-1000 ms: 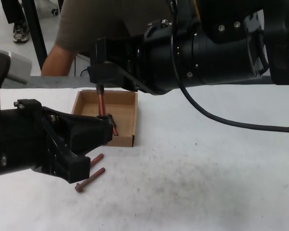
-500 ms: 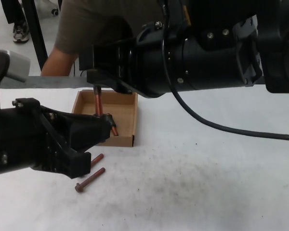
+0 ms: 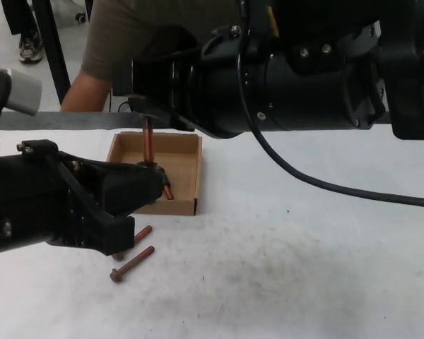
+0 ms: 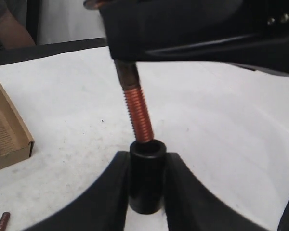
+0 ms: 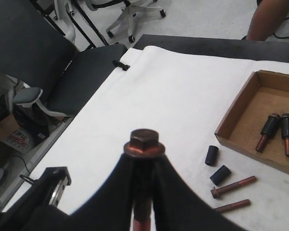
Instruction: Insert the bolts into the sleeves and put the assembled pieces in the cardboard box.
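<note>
Left end effector (image 4: 147, 163) clamped on upright black sleeve (image 4: 146, 190), right end effector (image 5: 143, 167) clamped on bolt (image 5: 144, 144) above it, threaded tip at sleeve mouth, beside cardboard box (image 3: 197, 173), loose bolt (image 3: 132, 263) on bench (image 3: 304, 268)

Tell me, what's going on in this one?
The left gripper holds a black sleeve upright. The right gripper holds a copper bolt by its head end above it, with the threaded tip at the sleeve's mouth and most of the shank not yet in. Two assembled pieces already lie in the cardboard box. Two loose bolts and two loose sleeves lie on the bench beside it.
</note>
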